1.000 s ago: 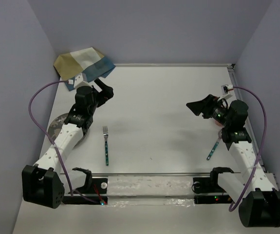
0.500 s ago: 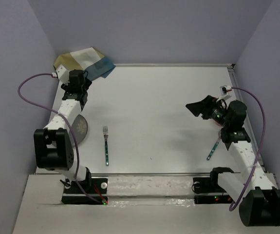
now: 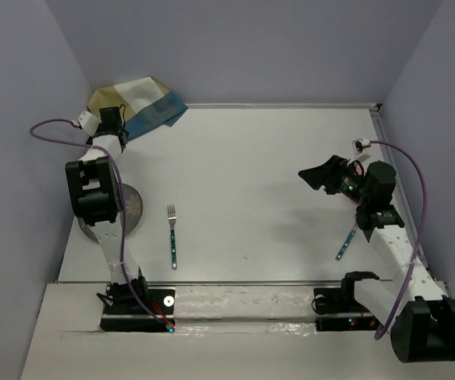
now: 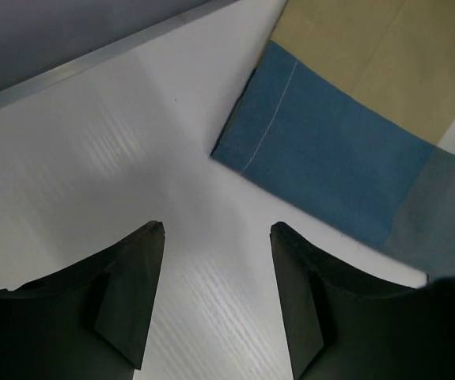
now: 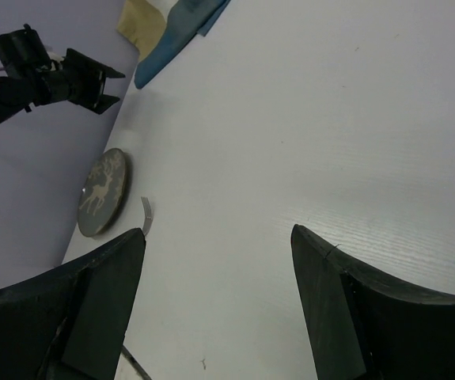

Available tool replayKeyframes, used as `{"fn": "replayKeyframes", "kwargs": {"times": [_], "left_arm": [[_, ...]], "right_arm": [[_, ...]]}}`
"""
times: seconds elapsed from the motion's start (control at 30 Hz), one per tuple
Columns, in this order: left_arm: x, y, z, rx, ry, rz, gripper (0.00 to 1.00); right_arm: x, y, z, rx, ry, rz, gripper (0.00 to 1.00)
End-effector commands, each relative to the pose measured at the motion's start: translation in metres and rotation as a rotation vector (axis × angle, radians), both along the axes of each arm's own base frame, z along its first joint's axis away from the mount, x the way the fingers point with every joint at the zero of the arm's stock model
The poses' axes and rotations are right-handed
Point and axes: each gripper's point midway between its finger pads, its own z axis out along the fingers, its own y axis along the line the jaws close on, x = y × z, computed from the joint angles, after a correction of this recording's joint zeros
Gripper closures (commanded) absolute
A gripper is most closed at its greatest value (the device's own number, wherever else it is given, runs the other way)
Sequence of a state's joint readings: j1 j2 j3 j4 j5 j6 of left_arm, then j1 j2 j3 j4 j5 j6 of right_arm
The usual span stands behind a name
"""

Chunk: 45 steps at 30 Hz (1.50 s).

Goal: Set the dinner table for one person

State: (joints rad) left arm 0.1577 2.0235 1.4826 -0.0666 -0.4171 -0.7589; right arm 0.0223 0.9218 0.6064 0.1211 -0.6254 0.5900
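Note:
The white dinner table (image 3: 251,166) holds a folded blue, tan and cream checked placemat (image 3: 144,99) in the far left corner, a grey plate with a deer print (image 3: 130,207) at the left, and a fork with a teal handle (image 3: 172,237). My left gripper (image 3: 116,127) is open and empty, low over the table just short of the placemat's blue corner (image 4: 330,166); its jaws (image 4: 217,229) frame bare table. My right gripper (image 3: 318,174) is open and empty, held above the table's right side. In the right wrist view it (image 5: 219,231) faces bare table.
A second teal-handled utensil (image 3: 346,244) lies at the right, partly under my right arm. Purple walls close in the left, back and right sides. A metal rail (image 3: 243,283) runs along the near edge. The left arm's cable loops by the left wall.
My left arm has swung back from beside the plate to the far left corner, ending at the placemat's edge. The plate is still partly hidden. The right arm has barely shifted.

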Motion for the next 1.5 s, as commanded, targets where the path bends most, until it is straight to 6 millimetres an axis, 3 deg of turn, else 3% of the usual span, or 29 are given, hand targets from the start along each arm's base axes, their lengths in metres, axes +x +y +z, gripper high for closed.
{"fn": "replayKeyframes", "kwargs": {"times": [0.0,0.17,0.47,0.57,0.6,0.67,0.7,0.73,0.9,0.93,1.1,1.17,1.27,1.33,1.37,1.4,1.47], "left_arm": [[0.018,0.017,0.020,-0.006,-0.047,0.063,0.34],[0.030,0.024,-0.009,-0.008,0.013,0.077,0.33],[0.051,0.024,-0.033,-0.028,0.083,0.044,0.32],[0.058,0.028,-0.029,-0.018,0.086,0.053,0.32],[0.054,0.028,-0.039,-0.019,0.123,0.052,0.32],[0.061,0.031,-0.033,-0.011,0.120,0.060,0.33],[0.061,0.031,-0.043,-0.015,0.146,0.060,0.33],[0.064,0.032,-0.037,-0.011,0.146,0.057,0.36],[0.068,0.035,-0.048,-0.006,0.184,0.042,0.53],[0.069,0.036,-0.046,-0.003,0.183,0.036,0.66],[0.068,0.033,-0.049,0.003,0.196,-0.002,1.00],[0.071,0.023,-0.047,-0.013,0.186,-0.046,1.00],[0.081,0.004,-0.026,0.021,0.156,-0.135,1.00],[0.092,-0.026,-0.001,0.069,0.117,-0.232,1.00],[0.097,-0.054,0.008,0.080,0.100,-0.290,1.00],[0.102,-0.070,0.033,0.096,0.049,-0.330,1.00],[0.106,-0.099,0.056,0.130,0.015,-0.413,1.00]], "right_arm": [[0.005,0.003,0.013,-0.019,-0.070,0.014,0.20],[0.005,0.005,0.014,-0.024,-0.076,0.021,0.20],[0.007,0.011,0.009,-0.029,-0.060,0.039,0.21],[0.007,0.014,0.006,-0.030,-0.048,0.050,0.21],[0.007,0.014,0.007,-0.030,-0.050,0.050,0.21],[0.008,0.013,0.007,-0.032,-0.049,0.047,0.21],[0.008,0.013,0.008,-0.032,-0.052,0.046,0.21],[0.008,0.013,0.007,-0.033,-0.052,0.044,0.21],[0.007,0.011,0.009,-0.038,-0.058,0.031,0.21],[0.008,0.010,0.010,-0.039,-0.060,0.025,0.21],[0.011,0.011,0.007,-0.037,-0.046,0.026,0.21],[0.012,0.013,0.003,-0.038,-0.037,0.034,0.21],[0.014,0.015,0.000,-0.045,-0.030,0.031,0.21],[0.016,0.014,-0.002,-0.051,-0.027,0.023,0.21],[0.017,0.016,-0.004,-0.057,-0.024,0.024,0.21],[0.018,0.015,-0.006,-0.060,-0.019,0.018,0.21],[0.021,0.014,-0.008,-0.075,-0.016,0.006,0.21]]}}
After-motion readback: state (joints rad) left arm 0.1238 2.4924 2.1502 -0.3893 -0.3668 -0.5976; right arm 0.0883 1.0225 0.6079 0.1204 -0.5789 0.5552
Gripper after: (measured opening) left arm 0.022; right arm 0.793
